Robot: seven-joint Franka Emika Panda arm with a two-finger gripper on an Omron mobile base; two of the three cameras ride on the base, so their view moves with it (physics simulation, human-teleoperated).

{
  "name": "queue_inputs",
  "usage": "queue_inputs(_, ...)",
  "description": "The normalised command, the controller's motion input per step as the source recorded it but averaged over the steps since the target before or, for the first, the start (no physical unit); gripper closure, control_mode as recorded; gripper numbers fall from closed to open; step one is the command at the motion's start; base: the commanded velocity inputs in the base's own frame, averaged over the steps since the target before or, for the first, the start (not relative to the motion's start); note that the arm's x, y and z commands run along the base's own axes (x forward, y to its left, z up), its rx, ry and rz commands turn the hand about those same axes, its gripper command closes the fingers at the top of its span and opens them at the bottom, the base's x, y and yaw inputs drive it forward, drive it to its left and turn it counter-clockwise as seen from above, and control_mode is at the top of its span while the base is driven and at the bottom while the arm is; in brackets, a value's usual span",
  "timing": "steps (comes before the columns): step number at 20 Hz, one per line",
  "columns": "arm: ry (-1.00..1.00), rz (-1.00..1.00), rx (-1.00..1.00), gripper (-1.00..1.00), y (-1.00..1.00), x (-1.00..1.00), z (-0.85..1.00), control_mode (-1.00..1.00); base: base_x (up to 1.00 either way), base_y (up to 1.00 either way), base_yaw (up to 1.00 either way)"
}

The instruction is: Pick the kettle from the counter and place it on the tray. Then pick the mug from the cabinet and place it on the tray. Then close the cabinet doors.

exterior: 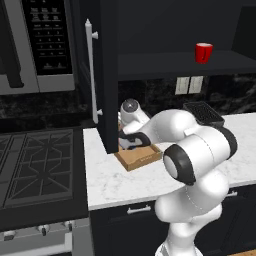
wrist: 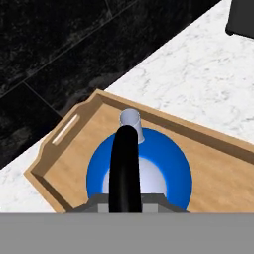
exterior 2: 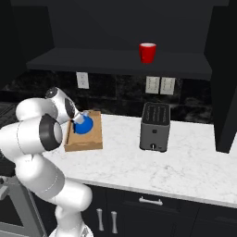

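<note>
Blue catches the eye first: the kettle (wrist: 139,171) sits directly under the gripper (wrist: 128,211), inside the wooden tray (wrist: 69,163), its black handle (wrist: 124,168) running straight up toward the hand. I judge the gripper is clenched on that handle from above, since the narrow-set jaws sit right at the handle's top, though the fingertips themselves are hidden at the bottom of the hand view. Holding it by the handle keeps the kettle upright and lets it go down flat between the tray's low edges. Whether its base already rests on the wood or hangs just above it, I cannot tell.

From the right base view the kettle (exterior 2: 84,125) shows in the tray (exterior 2: 85,139) just beside the arm's wrist, with the tray lying on the white bench (exterior 2: 176,162). Off to the gripper's right stands a dark toaster (exterior 2: 155,126), well apart from the tray, so it should not hinder the release.

High above the gripper, the red mug (exterior 2: 147,52) waits on the cabinet (exterior 2: 120,65) shelf, and the cabinet door (exterior: 107,75) hangs open close beside the arm. That door looks like the thing to mind when the arm lifts away for the mug.
</note>
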Motion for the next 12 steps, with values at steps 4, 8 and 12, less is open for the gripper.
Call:
queue_inputs(4,-0.01,0.00,0.01,1.00,0.05,0.43,-0.18,-1.00,0.00,0.00,0.00)
queue_inputs(8,-0.01,0.00,0.02,1.00,0.10,0.39,-0.05,-1.00,0.00,0.00,0.00)
queue_inputs(12,0.00,0.00,0.00,1.00,0.15,0.26,-0.17,-1.00,0.00,0.00,0.00)
